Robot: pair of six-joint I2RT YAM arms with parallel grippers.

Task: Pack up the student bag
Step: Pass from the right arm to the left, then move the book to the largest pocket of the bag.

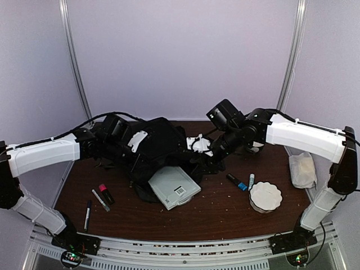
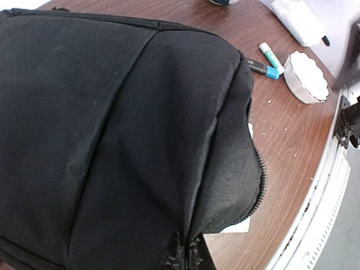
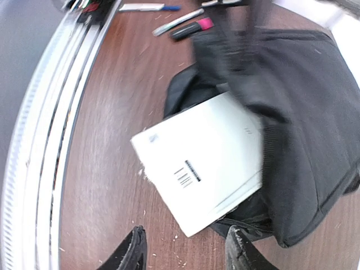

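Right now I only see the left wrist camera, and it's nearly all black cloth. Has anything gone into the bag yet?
Observer: Partly. A white book sticks partway out of the open mouth of the bag, toward the front of the table.
Operator: Is the other claw holding it?
Observer: No. The right gripper hangs open just off the book's corner, with nothing between its fingers.
Operator: Is there anything left to pack that I can't see?
Observer: Yes. Three pens lie on the table to the left of the bag, and one is a fat marker with a red cap.
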